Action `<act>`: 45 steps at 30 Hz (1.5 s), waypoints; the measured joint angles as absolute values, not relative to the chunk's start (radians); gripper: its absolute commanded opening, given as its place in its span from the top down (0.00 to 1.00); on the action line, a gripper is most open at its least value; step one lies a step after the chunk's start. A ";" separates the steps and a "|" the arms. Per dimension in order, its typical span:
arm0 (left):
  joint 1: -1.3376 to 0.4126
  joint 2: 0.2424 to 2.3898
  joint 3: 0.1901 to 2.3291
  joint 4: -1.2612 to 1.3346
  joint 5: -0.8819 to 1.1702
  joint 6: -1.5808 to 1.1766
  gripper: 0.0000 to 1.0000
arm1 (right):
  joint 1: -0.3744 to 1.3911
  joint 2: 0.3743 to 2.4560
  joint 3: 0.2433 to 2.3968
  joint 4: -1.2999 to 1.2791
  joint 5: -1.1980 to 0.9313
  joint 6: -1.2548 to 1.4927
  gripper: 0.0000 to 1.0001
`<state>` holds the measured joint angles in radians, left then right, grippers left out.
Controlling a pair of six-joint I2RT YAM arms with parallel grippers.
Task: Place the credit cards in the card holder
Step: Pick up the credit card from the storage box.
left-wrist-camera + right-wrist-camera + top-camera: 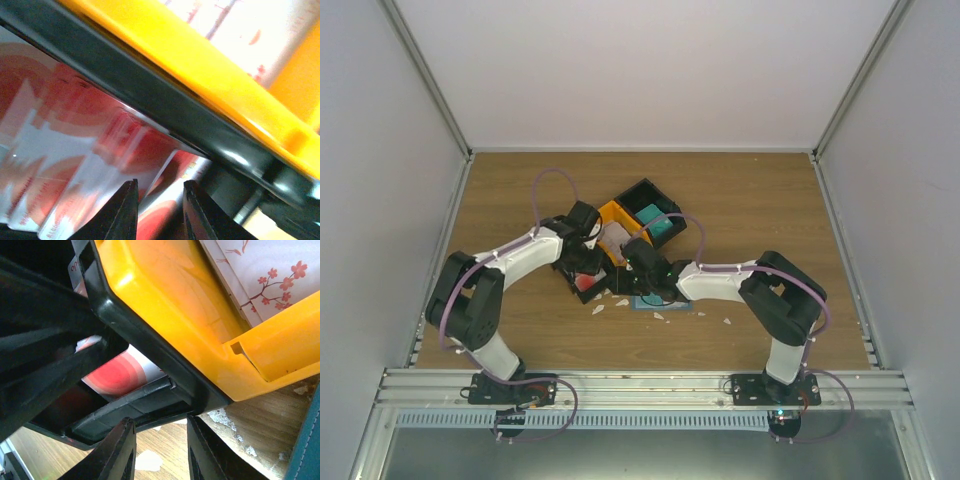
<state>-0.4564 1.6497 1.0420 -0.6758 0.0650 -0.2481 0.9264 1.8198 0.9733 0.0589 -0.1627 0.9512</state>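
Hovering low beside the yellow bin point(200, 65), the left gripper point(159, 210) points into the black bin point(150, 95) that sits touching the yellow bin's near-left side. The credit cards point(65, 165), red and white, lie stacked and overlapping in that black bin, just under the yellow bin's rim. The left fingers stand a narrow gap apart right above the cards, with a card's surface showing in the gap; I cannot tell whether they pinch a card or only hang over it.

The right gripper point(160, 450) sits at the yellow bin's near corner, low over the wooden table point(260, 425). Its fingers are slightly spread with nothing between them; only bare wood and a white scrap point(149, 460) show through the gap. From the right wrist view another red-and-white card shows inside the black bin, beneath the yellow bin's edge.

The card holder point(306, 450), blue-teal, lies flat on the table on the near side of the yellow bin, just beside the right gripper. White sheets printed with red blossoms point(270, 275) fill the yellow bin. A teal stack point(655, 222) rests in a second black bin point(645, 190) against the yellow bin's far-right side.
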 measured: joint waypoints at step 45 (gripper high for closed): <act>-0.515 1.546 0.973 -0.712 0.174 -0.278 0.44 | 0.915 1.518 0.779 0.097 -0.032 0.959 0.61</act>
<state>-0.5148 1.5463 0.9726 -0.7124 0.1738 -0.2783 0.9146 1.5181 0.7792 0.0971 -0.0322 0.9588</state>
